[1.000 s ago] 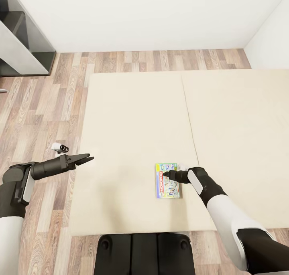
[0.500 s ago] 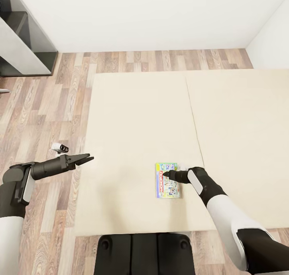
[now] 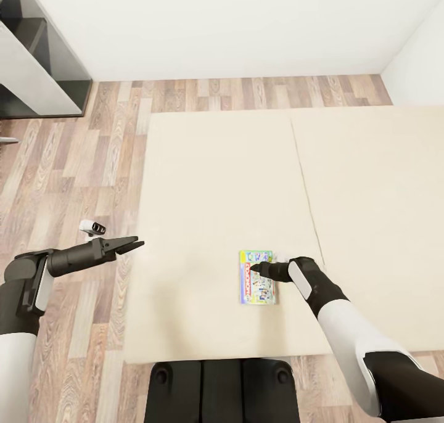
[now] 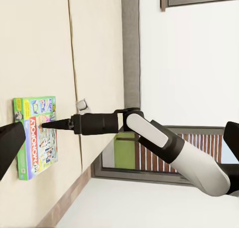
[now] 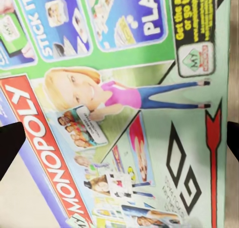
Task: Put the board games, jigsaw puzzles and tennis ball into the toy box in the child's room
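I am working over the bed (image 3: 222,182), holding one board game (image 3: 258,277) above its beige mattress near the edge closest to me. My right arm reaches over it, and the right jaws (image 3: 254,267) hold it, so it travels with them; the right wrist view shows dark fingertips at opposite edges of the picture, with the printed lid between them. I judge the next step is to carry the game away as I move along the bed. The left jaws (image 3: 137,245) hang over the bed's side edge, spread slightly, holding nothing.
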